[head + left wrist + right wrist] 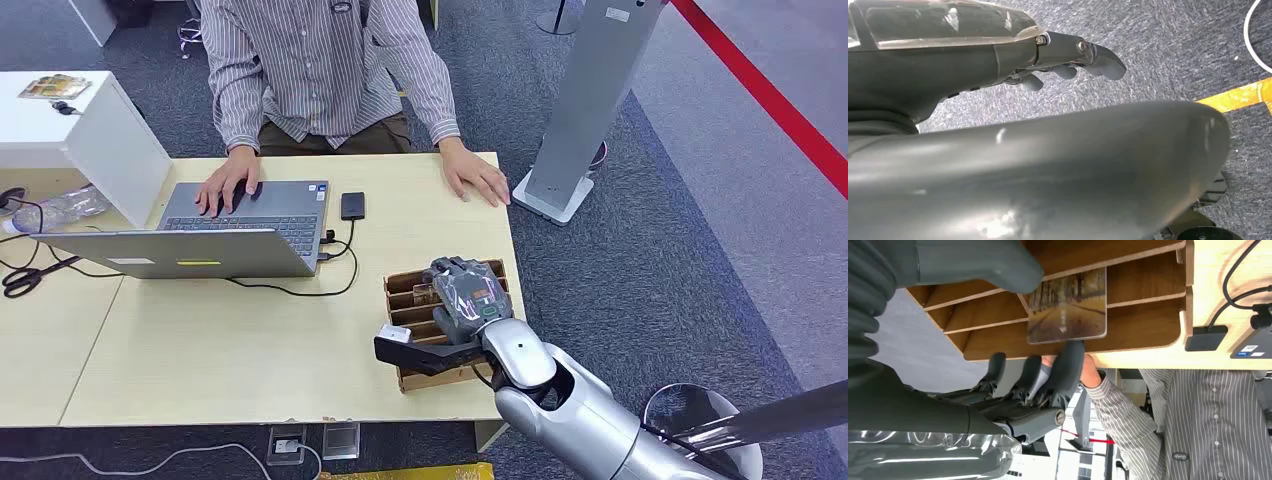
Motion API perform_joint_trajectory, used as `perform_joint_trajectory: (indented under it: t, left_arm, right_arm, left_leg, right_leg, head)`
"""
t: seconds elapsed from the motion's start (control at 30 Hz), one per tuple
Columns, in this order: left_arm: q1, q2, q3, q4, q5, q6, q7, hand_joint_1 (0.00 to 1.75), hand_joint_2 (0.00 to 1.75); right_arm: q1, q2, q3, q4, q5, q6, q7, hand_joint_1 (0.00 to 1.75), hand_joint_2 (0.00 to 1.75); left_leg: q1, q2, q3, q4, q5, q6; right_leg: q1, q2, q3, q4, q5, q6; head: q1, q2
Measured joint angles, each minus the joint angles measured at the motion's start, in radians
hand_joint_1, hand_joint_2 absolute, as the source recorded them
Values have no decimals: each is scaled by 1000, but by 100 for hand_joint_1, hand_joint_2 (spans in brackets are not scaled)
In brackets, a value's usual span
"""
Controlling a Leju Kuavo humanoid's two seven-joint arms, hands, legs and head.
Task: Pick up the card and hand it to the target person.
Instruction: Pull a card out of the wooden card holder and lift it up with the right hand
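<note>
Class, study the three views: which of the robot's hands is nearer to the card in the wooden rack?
The right. The right hand is at the card in the wooden rack, thumb and fingers either side. The left hand hangs over carpet, away from the table.

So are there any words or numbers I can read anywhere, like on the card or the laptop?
No text here can be read.
Card: a picture of a tree-lined path, small white lettering in the middle, too blurred to read.
Laptop: a yellow-green sticker on the lid and small stickers by the keyboard, too small to read.
Person's shirt: a small oval badge, blurred.
White label beside the cable: too small to read.
Grey stand: a white label near its top, too small to read.
</note>
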Motion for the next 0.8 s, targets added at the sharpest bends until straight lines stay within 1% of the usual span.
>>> perform_joint_trajectory:
  t: [0.17,0.4,0.57,0.67,0.8]
  left_arm:
    - [0,0,0,0,0,0,0,0,0]
    - [0,0,0,0,0,0,0,0,0]
    - [0,0,0,0,0,0,0,0,0]
    - [0,0,0,0,0,0,0,0,0]
    - [0,0,0,0,0,0,0,0,0]
  right_arm:
    - [0,0,0,0,0,0,1,127,175]
    - [-1,0,0,-1,0,-1,1,122,175]
    - [0,0,0,-1,0,-1,1,125,175]
    - [0,0,0,-1,1,-1,1,134,175]
    - [0,0,0,-1,0,1,1,169,175]
  left_leg:
    - [0,0,0,0,0,0]
    - [0,0,0,0,0,0]
    - [0,0,0,0,0,0]
    - [0,0,0,0,0,0]
    - [0,0,0,0,0,0]
  right_leg:
    - [0,0,0,0,0,0]
    - [0,0,0,0,0,0]
    - [0,0,0,0,0,0]
    - [0,0,0,0,0,0]
    - [0,0,0,0,0,0]
  head:
    - [0,0]
    - [0,0]
    - [0,0]
    - [0,0]
    - [0,0]
